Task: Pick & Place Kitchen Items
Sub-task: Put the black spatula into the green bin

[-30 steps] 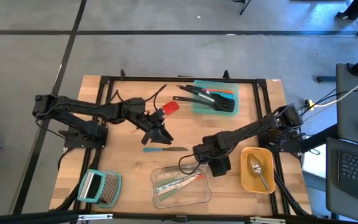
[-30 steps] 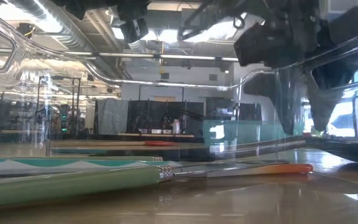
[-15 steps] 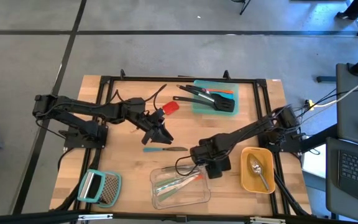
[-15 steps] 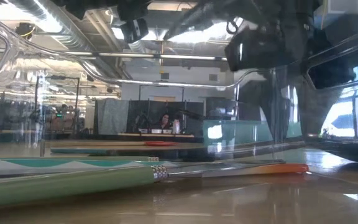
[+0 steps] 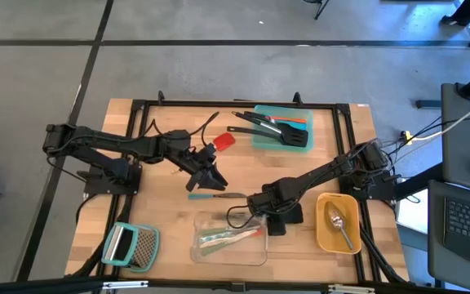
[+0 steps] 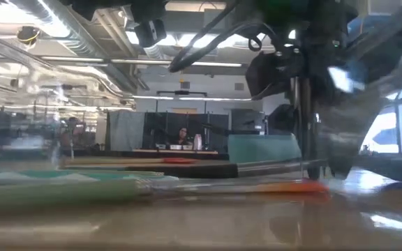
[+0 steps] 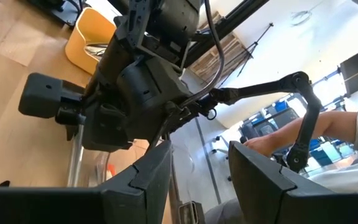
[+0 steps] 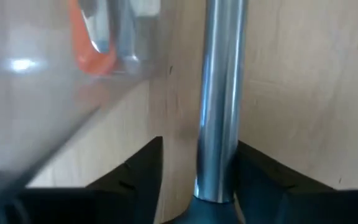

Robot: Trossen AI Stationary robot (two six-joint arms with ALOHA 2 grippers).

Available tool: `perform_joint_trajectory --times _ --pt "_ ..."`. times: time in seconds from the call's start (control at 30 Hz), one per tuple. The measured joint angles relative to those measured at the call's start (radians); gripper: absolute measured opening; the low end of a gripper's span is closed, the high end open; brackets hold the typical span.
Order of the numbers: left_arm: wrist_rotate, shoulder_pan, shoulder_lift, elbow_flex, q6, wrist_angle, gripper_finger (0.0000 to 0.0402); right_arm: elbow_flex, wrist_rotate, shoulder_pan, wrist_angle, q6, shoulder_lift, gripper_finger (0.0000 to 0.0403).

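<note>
Seen from above: right gripper (image 5: 255,214) low at the clear container's (image 5: 228,242) far right corner, tools inside it green, teal and orange. Only in the right wrist view: a steel handle (image 8: 219,99) between the closing fingers (image 8: 135,168). Left gripper (image 5: 213,176) over the table's middle, fingers apart in its wrist view, above a slim teal tool (image 5: 205,195) lying flat on the wood.

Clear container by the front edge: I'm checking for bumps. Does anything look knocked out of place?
Yes. The clear container has slid left since a second ago, apparently nudged askew by the right gripper, closing on a steel handle at its rim. The left gripper waits mid-table.
</note>
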Motion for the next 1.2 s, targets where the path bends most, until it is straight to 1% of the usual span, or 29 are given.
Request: perform_joint_trajectory --times 0.2,0.27,0.43,0.63,1.1,1.2 --pt "-0.001 0.0 0.0 0.0 -0.002 0.0 0.0155 -0.002 0.004 -0.001 -0.012 0.038 0.0 0.0091" --pt "-0.001 -0.001 0.0 0.0 -0.004 0.0 0.0155 -0.002 -0.001 -0.002 -0.026 0.062 0.0 0.0071" --pt "-0.001 -0.001 0.0 0.0 -0.007 0.0 0.0155 -0.002 -0.024 -0.002 -0.054 0.067 0.0 0.0071" --pt "-0.018 -0.001 0.0 0.0 -0.007 0.004 0.0155 -0.003 -0.029 -0.002 -0.058 0.076 0.0 0.0071" --pt "-0.018 -0.001 0.0 0.0 -0.007 0.004 0.0155 -0.003 -0.032 -0.002 -0.058 0.076 0.0 0.0071" --pt "-0.018 -0.001 0.0 0.0 -0.007 0.004 0.0155 -0.003 -0.032 -0.001 -0.058 0.073 0.0 0.0088"
